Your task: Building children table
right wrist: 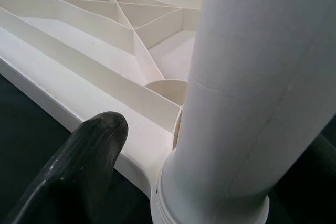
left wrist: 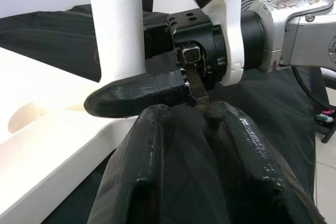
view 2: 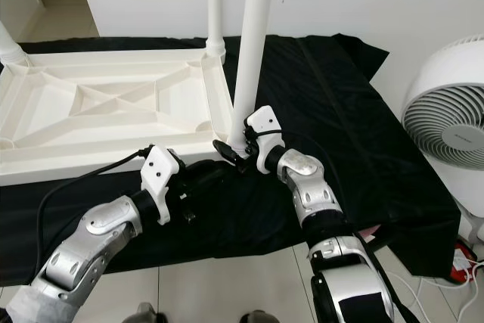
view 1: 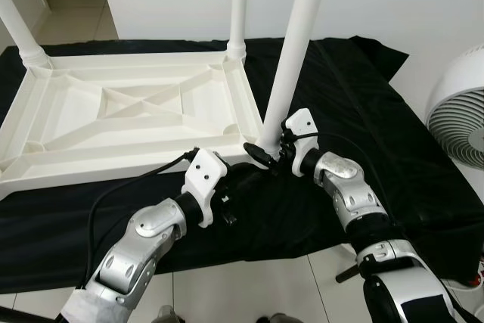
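The left gripper (view 1: 236, 187) is seen nearest, its jaws pressed together on nothing, held above the black cloth (view 1: 393, 149) just off the near right corner of the upturned table top (view 1: 113, 111), which lies on that cloth. The right gripper (view 1: 271, 155) is set against the base of the leg (view 1: 291, 58) at that corner, one finger (right wrist: 79, 166) beside the socket; whether the jaws clasp the leg cannot be told. The leg is best kept upright and pressed squarely down into its socket, with the top steadied against sliding
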You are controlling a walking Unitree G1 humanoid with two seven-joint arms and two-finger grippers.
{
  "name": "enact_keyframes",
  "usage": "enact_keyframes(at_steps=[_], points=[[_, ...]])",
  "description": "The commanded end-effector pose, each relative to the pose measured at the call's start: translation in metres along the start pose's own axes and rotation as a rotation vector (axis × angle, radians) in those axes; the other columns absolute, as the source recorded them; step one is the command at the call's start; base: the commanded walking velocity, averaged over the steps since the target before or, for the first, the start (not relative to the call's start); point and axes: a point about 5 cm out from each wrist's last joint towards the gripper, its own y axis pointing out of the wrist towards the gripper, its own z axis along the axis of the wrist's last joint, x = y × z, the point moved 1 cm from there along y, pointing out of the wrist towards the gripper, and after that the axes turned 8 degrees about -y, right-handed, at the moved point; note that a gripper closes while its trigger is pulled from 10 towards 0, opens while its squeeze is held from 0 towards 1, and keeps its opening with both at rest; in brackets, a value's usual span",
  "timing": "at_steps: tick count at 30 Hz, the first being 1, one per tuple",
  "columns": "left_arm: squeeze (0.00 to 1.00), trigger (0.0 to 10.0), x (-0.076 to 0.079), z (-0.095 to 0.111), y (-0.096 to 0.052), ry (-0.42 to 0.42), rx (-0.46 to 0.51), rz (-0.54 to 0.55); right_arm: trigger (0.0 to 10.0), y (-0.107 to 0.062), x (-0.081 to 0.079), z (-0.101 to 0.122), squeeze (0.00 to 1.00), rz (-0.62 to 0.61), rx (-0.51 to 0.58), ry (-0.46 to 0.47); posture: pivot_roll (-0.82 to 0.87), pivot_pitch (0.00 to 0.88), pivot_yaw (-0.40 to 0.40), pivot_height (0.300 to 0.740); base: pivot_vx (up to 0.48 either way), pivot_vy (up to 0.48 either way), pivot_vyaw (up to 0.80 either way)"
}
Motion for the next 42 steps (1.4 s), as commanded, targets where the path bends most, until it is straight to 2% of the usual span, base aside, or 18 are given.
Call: enact_keyframes(at_steps=[1,3,9,10,11,19,20,25,29,30,33,34,37,40,41,42], points=[[0.0,10.0,0.002,-0.001,0.001,-0.001,-0.016,-0.052,10.0,0.008,-0.006,0.0,0.0,0.073,-0.003,-0.015,0.02,0.046,-0.024,0.74,0.0,0.0,0.0],[0.0,10.0,0.001,0.0,0.0,0.002,-0.016,-0.048,10.0,0.015,-0.004,0.0,0.0,0.097,-0.022,-0.025,0.03,0.046,-0.023,0.74,0.0,0.0,0.0],[0.0,10.0,0.001,0.0,-0.001,0.003,-0.017,-0.047,10.0,0.018,-0.003,-0.001,0.0,0.108,-0.037,-0.021,0.03,0.046,-0.021,0.74,0.0,0.0,0.0],[0.0,10.0,0.0,0.0,-0.001,0.003,-0.017,-0.047,1.3,0.019,-0.003,-0.002,0.0,0.113,-0.047,-0.017,0.03,0.046,-0.021,0.74,0.0,0.0,0.0],[0.0,10.0,0.0,0.0,-0.001,0.004,-0.018,-0.046,0.0,0.019,-0.003,-0.004,0.0,0.123,-0.05,-0.006,0.03,0.045,-0.022,0.74,0.0,0.0,0.0],[0.0,10.0,0.002,0.0,-0.001,0.001,-0.017,-0.046,0.0,0.013,-0.003,-0.012,0.0,0.137,-0.047,0.0,0.03,0.052,-0.023,0.74,0.0,0.0,0.0],[0.0,10.0,0.003,-0.001,-0.001,-0.003,-0.017,-0.048,0.0,0.008,0.002,-0.015,0.0,0.092,-0.054,0.006,0.02,0.059,-0.023,0.74,0.0,0.0,0.0],[0.0,10.0,0.004,-0.001,-0.001,-0.005,-0.018,-0.051,0.0,0.006,0.006,-0.019,0.0,0.032,-0.079,0.005,0.01,0.064,-0.021,0.74,0.0,0.0,0.0],[0.0,10.0,0.005,-0.002,-0.001,-0.01,-0.021,-0.056,0.0,0.004,0.006,-0.022,0.0,-0.122,-0.091,0.04,0.01,0.07,-0.018,0.74,0.0,0.0,0.0],[0.0,10.0,0.005,-0.002,-0.001,-0.01,-0.021,-0.056,0.0,0.004,0.006,-0.022,0.0,-0.122,-0.091,0.04,0.01,0.07,-0.018,0.74,0.0,0.0,0.0],[0.0,10.0,0.004,-0.003,-0.002,-0.011,-0.023,-0.058,0.0,0.005,-0.001,-0.02,0.0,-0.195,-0.071,0.083,0.0,0.073,-0.016,0.74,0.0,0.0,0.0],[0.0,10.0,0.005,-0.003,-0.002,-0.011,-0.025,-0.06,0.0,0.006,-0.011,-0.017,0.0,-0.259,-0.056,0.129,0.0,0.073,-0.015,0.74,0.0,0.0,0.0],[0.0,10.0,0.005,-0.003,-0.002,-0.012,-0.026,-0.062,0.0,0.007,-0.017,-0.015,0.0,-0.317,-0.046,0.154,0.0,0.077,-0.016,0.74,0.0,0.0,0.0],[0.0,10.0,0.005,-0.003,-0.002,-0.012,-0.026,-0.062,0.0,0.007,-0.017,-0.015,0.0,-0.317,-0.046,0.154,0.0,0.077,-0.016,0.74,0.0,0.0,0.0],[0.0,10.0,0.006,-0.004,-0.002,-0.015,-0.028,-0.065,0.0,0.004,-0.028,-0.01,0.0,-0.511,-0.06,0.179,0.0,0.08,-0.02,0.74,0.0,0.0,0.0],[0.0,10.0,0.006,-0.004,-0.002,-0.015,-0.028,-0.065,0.0,0.004,-0.028,-0.01,0.0,-0.511,-0.06,0.179,0.0,0.08,-0.02,0.74,0.0,0.0,0.0]])
